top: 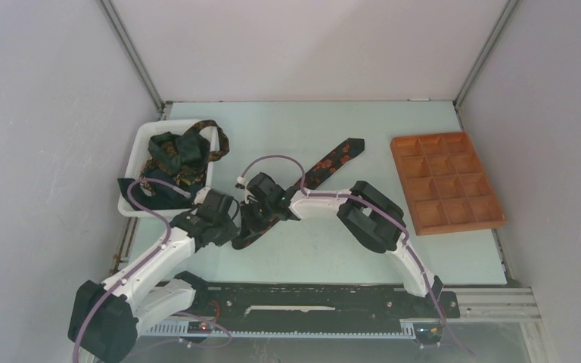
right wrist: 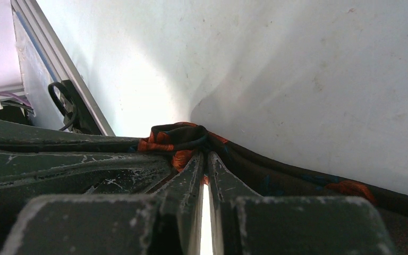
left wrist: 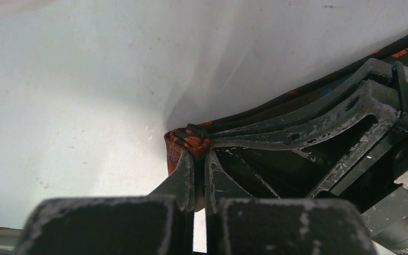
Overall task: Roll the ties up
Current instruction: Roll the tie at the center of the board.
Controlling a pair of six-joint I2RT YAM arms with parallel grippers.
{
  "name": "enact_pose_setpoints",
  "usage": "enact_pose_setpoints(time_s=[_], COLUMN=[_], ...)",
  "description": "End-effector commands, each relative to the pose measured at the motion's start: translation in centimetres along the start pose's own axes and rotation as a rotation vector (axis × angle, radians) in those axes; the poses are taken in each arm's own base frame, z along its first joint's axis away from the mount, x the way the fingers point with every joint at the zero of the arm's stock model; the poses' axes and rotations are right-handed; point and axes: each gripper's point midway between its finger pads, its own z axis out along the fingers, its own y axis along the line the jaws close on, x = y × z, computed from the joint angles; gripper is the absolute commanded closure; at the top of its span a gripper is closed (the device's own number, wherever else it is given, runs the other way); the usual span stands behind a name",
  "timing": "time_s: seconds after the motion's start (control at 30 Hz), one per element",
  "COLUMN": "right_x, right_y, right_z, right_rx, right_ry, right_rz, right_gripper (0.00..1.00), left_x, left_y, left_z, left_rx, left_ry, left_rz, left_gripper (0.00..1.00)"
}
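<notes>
- Desk [top: 363,249]: pale greenish-white top, matte, with faint specks and scuffs that show only in the wrist views.
- Walls [top: 310,45]: plain light grey panels on three sides, with metal frame posts [top: 132,53] at the two rear corners.
- Rail [top: 310,310]: a dark slotted strip along the near edge that carries both arm bases.
- White bin [top: 140,136]: at the rear left of the desk.
- Heap of ties [top: 174,151]: dark green and patterned, tangled inside the bin, with ends spilling over its left and right rims.
- Compartment tray [top: 402,185]: orange-brown, a grid of square cells, at the right side and close beside the right arm's elbow.
- Tie [top: 333,161]: dark with an orange-red floral print, lying diagonally from mid-desk toward the rear right. Its near end is bunched where the two arms meet.
- Left claw [left wrist: 197,154]: fingers pressed together, pinching a small folded knot of the tie's end. Only its own wrist view shows this.
- Right claw [right wrist: 204,154]: fingers nearly together with a thin slit of light between them, nipping the same bunched fold from the opposite side.
- Top view: shows the bin, the tray and the tie's length, but the wrists hide the grip point.
- Wrist views: each shows the other claw's fingers lying alongside the fabric.
</notes>
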Motion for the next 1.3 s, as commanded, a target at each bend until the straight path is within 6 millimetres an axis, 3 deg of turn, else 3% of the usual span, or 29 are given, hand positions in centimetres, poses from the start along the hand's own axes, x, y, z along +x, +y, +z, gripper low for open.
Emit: enact_pose_setpoints(time_s=[0.0,0.4,0.43,0.47,0.67,1.2,1.27], right_x=[-0.8,-3.3,-3.4,-3.7,-4.5,-5.9,-5.9], right_y=[1.0,0.9,0.8,0.7,-1.0,-3.5,-3.7], right_z=[-0.5,-5.3,-5.7,-6.2,-8.3,-10.6,-10.5], right_rx=[-0.033,-0.007,-0.006,-0.004,0.017,0.014,0.013], right_ry=[-0.023,-0.106,-0.112,-0.121,-0.156,-0.197,-0.194], right_rz=[-0.022,-0.023,-0.021,-0.019,0.014,0.075,0.078], right_gripper=[0.91,0.81,0.81,0.8,0.8,0.81,0.81], left_x=[-1.6,-1.5,-1.5,-1.5,-1.4,-0.8,-0.5], left_y=[-2.6,-1.9,-1.8,-1.8,-1.9,-4.1,-4.5], left_z=[-0.1,1.0,1.0,1.0,1.6,3.1,3.2], left_rx=[0.059,-0.024,-0.031,-0.037,-0.063,-0.084,-0.085], left_ry=[-0.04,-0.035,-0.037,-0.037,-0.034,-0.002,0.004], left_rz=[0.004,0.031,0.032,0.034,0.024,0.033,0.043], left_gripper=[1.0,1.0,0.94,0.99,1.0,1.0,0.96])
